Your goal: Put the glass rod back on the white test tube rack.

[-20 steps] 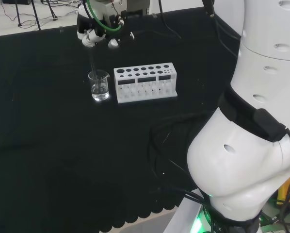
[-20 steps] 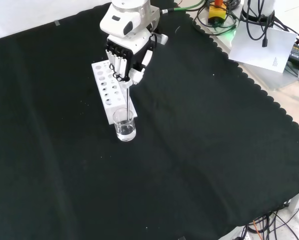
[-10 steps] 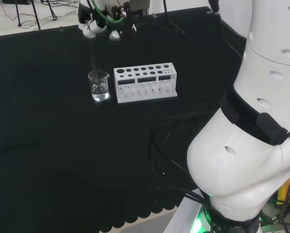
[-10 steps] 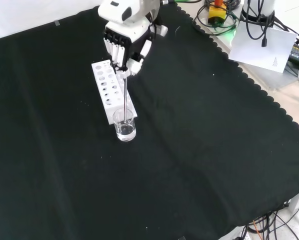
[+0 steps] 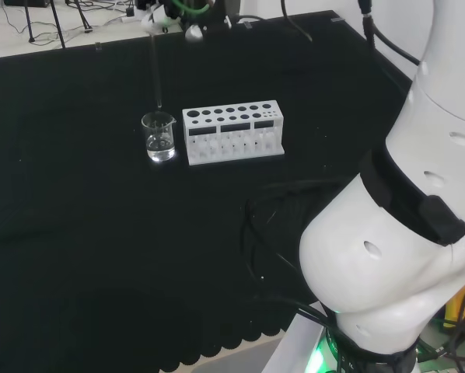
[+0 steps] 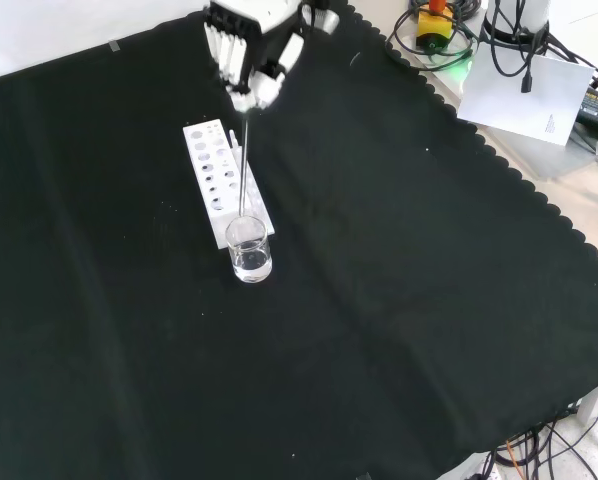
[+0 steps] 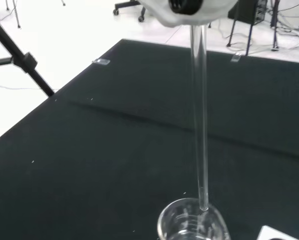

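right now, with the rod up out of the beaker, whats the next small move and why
Probably carry the glass rod sideways toward the white test tube rack. The hand pinches the rod's top, and in the head view the rod's lower end hangs at about the rim of the beaker, apparently clear of the liquid. The rack stands right beside the beaker, so a short shift should bring the rod over it.

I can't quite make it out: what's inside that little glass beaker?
The beaker holds some clear liquid. The glass rod, held by the hand, hangs above it; whether its tip is inside is unclear.
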{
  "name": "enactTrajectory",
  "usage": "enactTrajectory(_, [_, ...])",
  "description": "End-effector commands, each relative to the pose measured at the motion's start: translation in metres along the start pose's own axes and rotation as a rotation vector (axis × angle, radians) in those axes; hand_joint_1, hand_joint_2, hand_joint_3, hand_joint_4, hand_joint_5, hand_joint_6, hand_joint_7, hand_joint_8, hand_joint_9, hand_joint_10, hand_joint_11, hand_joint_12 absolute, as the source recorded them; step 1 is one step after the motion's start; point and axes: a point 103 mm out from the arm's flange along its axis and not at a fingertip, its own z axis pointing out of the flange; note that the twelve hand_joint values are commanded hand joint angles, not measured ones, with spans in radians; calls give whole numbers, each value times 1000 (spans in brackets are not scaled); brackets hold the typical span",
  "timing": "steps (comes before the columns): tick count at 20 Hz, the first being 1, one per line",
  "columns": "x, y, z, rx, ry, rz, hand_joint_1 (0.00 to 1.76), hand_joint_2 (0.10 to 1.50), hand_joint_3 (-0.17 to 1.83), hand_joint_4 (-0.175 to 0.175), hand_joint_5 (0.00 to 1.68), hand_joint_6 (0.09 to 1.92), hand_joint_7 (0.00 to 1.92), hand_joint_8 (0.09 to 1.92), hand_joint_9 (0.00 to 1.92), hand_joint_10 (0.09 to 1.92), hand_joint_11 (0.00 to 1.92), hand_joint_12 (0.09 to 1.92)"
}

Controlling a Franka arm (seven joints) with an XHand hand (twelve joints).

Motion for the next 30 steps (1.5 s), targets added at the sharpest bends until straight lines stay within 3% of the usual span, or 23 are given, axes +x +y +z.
enactTrajectory(1, [-31,-15,-10,-3,-1,62,1313,1045,-47,-175,1159,438,1244,864,1536,897,1636,505])
enactTrajectory(14, [-119,-35,-5,2,-23,200,1313,1046,-49,-175,1162,432,1242,869,1536,897,1636,503])
enactTrajectory(19, [-143,-41,-1,4,-26,227,1313,1046,-49,-175,1163,431,1241,870,1537,897,1637,503])
enactTrajectory(23, [-156,-49,4,15,-30,242,1313,1046,-50,-175,1162,431,1242,868,1537,897,1637,503])
enactTrajectory(30, [-155,-62,14,38,-18,249,1313,1046,-51,-175,1164,430,1243,868,1537,897,1637,502])
